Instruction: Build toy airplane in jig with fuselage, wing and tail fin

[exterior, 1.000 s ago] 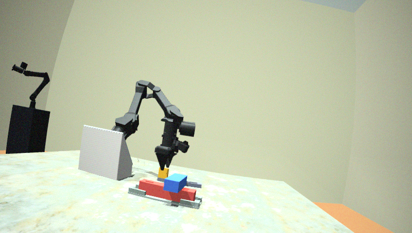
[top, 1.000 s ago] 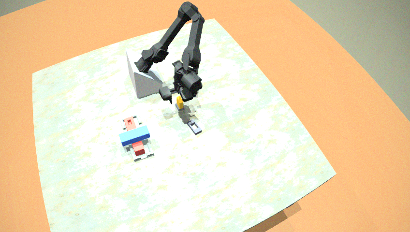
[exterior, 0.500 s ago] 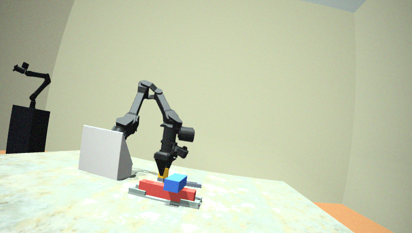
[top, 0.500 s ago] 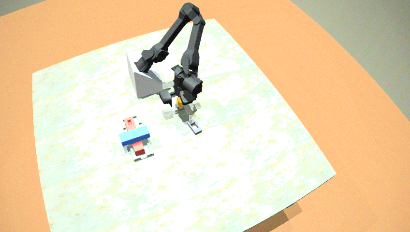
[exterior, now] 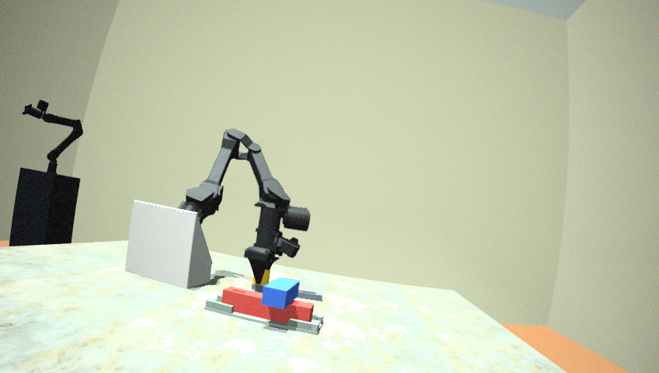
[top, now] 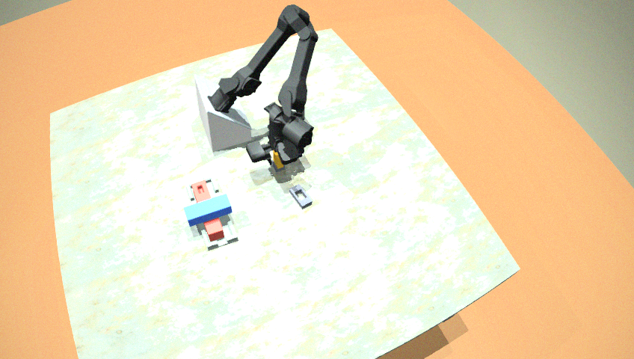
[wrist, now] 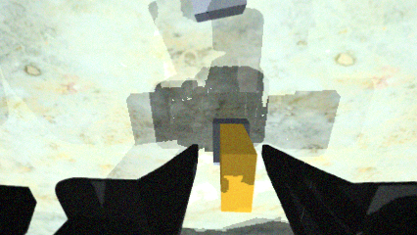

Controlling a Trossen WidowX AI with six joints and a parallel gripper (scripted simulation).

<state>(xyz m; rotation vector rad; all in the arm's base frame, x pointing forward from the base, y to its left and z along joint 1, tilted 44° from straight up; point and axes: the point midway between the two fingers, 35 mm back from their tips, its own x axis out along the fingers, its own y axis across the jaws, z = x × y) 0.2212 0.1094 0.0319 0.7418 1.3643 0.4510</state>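
The yellow tail fin (top: 278, 161) (exterior: 265, 277) (wrist: 237, 196) stands upright in a small dark grey holder (top: 277, 168) (wrist: 216, 142). My gripper (top: 277, 162) (exterior: 260, 280) (wrist: 229, 149) points down with one finger on each side of the fin. It is part open, with a gap on both sides in the wrist view. The red fuselage (top: 214, 226) (exterior: 245, 301) lies in the pale grey cradle (top: 232, 240) (exterior: 305, 325). The blue wing (top: 208, 209) (exterior: 280, 293) sits across its top; its tab is hidden. The socket near the tail is empty.
An empty grey holder (top: 305, 203) (exterior: 314, 295) (wrist: 220, 10) lies beside the fin's holder. A grey wedge-shaped block (top: 229, 134) (exterior: 159, 245) stands at the arm's base. Another arm on a black pedestal (exterior: 43, 207) is far off in the background.
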